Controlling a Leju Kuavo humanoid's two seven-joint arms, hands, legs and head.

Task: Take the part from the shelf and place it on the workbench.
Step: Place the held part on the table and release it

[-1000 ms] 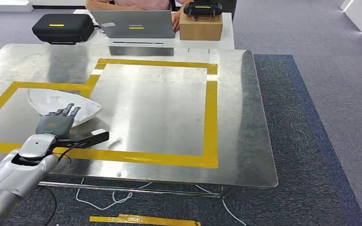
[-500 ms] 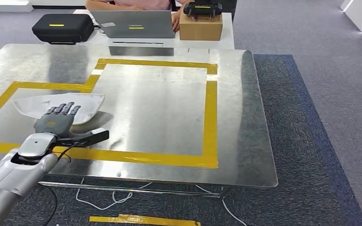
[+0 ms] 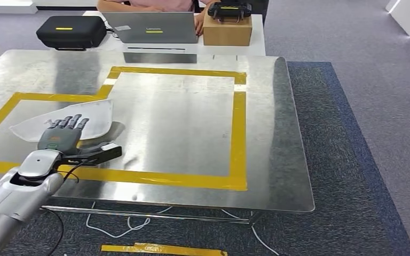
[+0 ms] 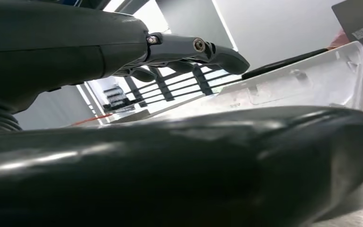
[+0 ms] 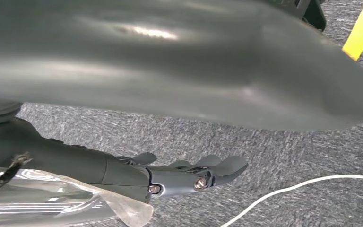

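The part (image 3: 93, 114) is a flat white plastic shell lying on the shiny metal workbench (image 3: 176, 122), at its left side by the yellow tape. My left hand (image 3: 64, 140) hovers at the part's near edge, dark fingers stretched out over it and the thumb sticking out to the right, gripping nothing. In the left wrist view the white part (image 4: 302, 82) lies beyond the straight fingers (image 4: 189, 47) with a gap showing. My right hand (image 5: 189, 177) hangs over grey carpet, fingers loosely extended and empty.
Yellow tape (image 3: 238, 128) marks a square on the workbench. Behind it a white table carries a black case (image 3: 71, 31), a laptop (image 3: 152, 26) and a cardboard box (image 3: 227, 29), with a person (image 3: 149, 4) seated there. White cable (image 3: 117, 229) lies on the floor below the front edge.
The white part has swung and slid left, settling flatter on the workbench. My left hand has drifted slightly left, fingers still spread above the part.
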